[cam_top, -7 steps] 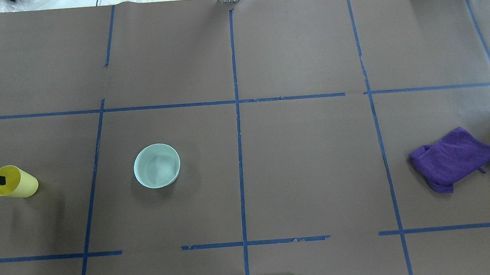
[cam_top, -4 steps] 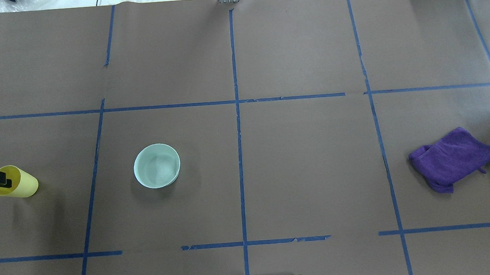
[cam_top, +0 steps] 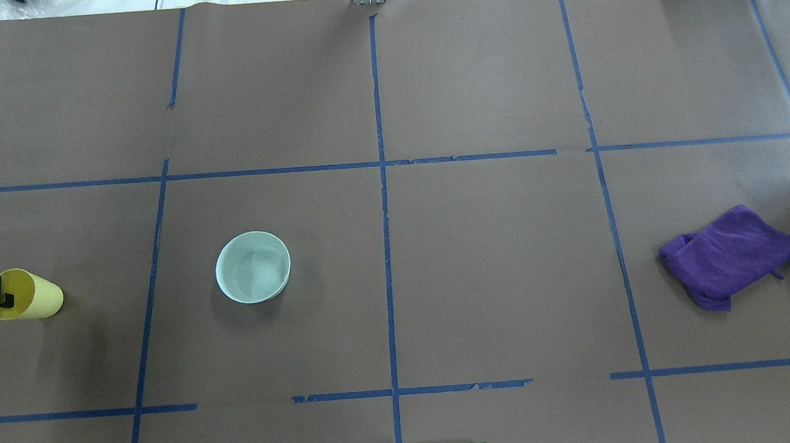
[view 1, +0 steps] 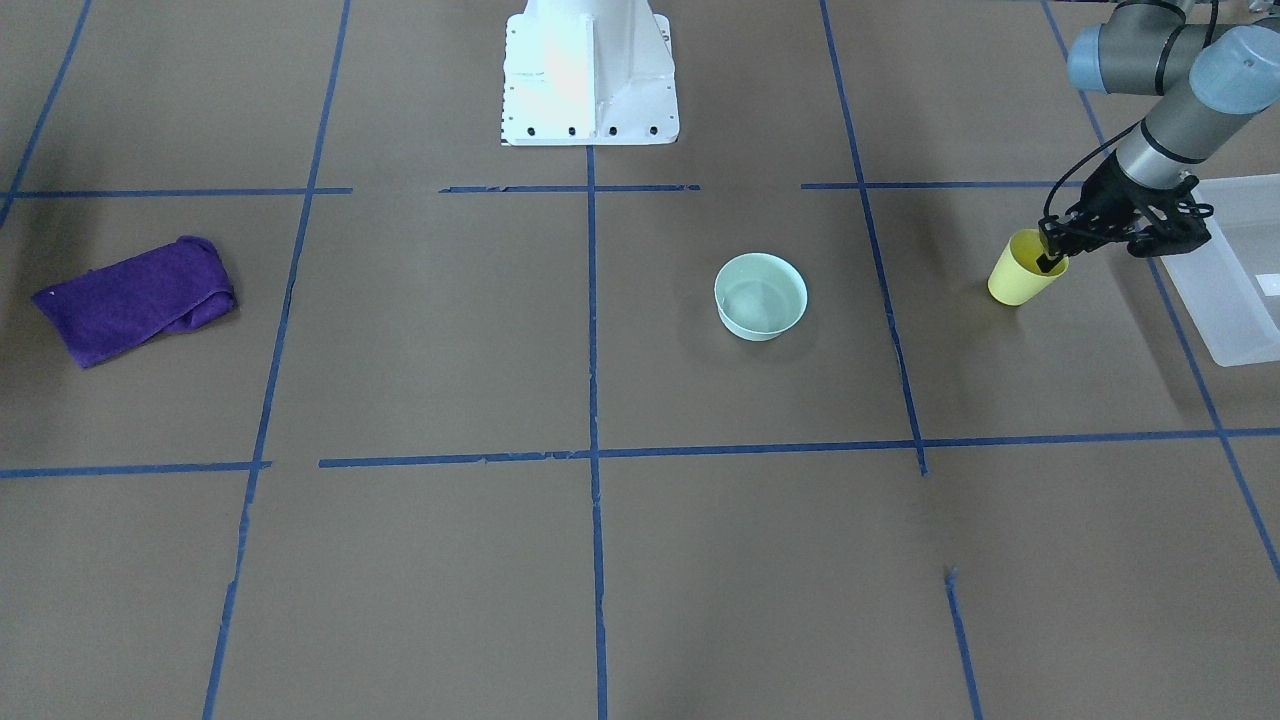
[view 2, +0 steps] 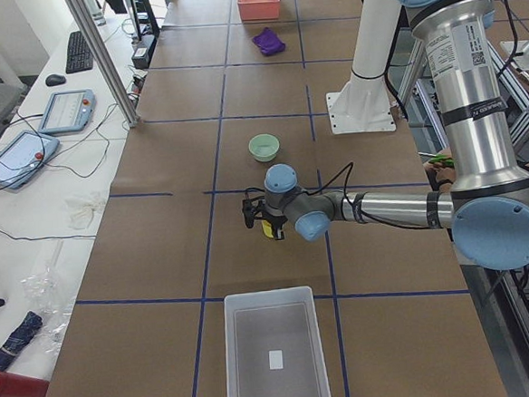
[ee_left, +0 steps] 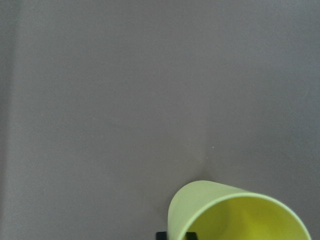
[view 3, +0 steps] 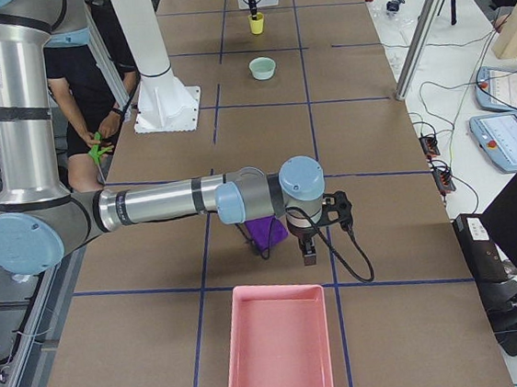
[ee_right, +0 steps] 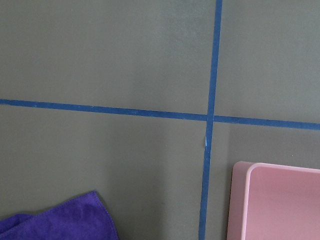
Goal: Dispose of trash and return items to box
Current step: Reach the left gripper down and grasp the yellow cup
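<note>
The yellow cup point(cam_top: 30, 297) stands upright at the table's left end, its mouth toward my left gripper point(cam_top: 1, 299). The left gripper is shut on the cup's rim, one finger inside and one outside. In the front-facing view the gripper point(view 1: 1049, 262) holds the cup point(view 1: 1018, 275) just beside the frosted white box point(view 1: 1232, 292). The left wrist view shows the cup's rim point(ee_left: 235, 212) at the bottom. The box point(view 2: 275, 354) looks empty in the exterior left view. My right gripper point(view 3: 308, 255) hovers by the purple cloth; I cannot tell whether it is open or shut.
A mint bowl point(cam_top: 253, 267) stands left of the table's middle. A crumpled purple cloth point(cam_top: 731, 255) lies at the right end, and a pink tray point(view 3: 275, 351) stands beyond it. The robot base plate point(view 1: 590, 75) is at the near middle edge.
My left gripper has moved slightly away from the overhead view's left edge with the cup held by its rim. The cup has shifted only a little. Nothing else moved.
</note>
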Available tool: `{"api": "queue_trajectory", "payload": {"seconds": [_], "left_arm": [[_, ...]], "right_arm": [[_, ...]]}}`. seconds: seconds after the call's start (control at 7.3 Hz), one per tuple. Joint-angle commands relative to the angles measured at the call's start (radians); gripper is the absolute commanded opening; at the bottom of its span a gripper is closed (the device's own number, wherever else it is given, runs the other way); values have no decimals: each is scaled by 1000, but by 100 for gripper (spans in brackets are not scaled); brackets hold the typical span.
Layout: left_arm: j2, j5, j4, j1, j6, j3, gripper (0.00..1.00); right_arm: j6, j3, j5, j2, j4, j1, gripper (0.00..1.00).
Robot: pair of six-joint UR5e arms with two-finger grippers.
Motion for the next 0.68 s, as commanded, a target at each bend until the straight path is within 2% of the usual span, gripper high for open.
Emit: {"api": "queue_trajectory", "payload": {"seconds": [0.0, 0.14, 0.27, 0.41, 0.55], "left_arm": [[16, -16, 13, -32, 12, -63, 0], [9, -53, 29, -73, 15, -86, 0], [9, -94, 30, -107, 15, -99, 0], [7, -95, 99, -130, 16, -141, 0], [-2, -95, 233, -139, 92, -212, 0]], "right_arm": [[58, 44, -1, 1, 1, -43, 100], [136, 67, -6, 1, 3, -98, 100], [210, 73, -9, -4, 57, -143, 100], [370, 73, -33, -25, 187, -205, 100], [557, 73, -96, -85, 398, -297, 100]]}}
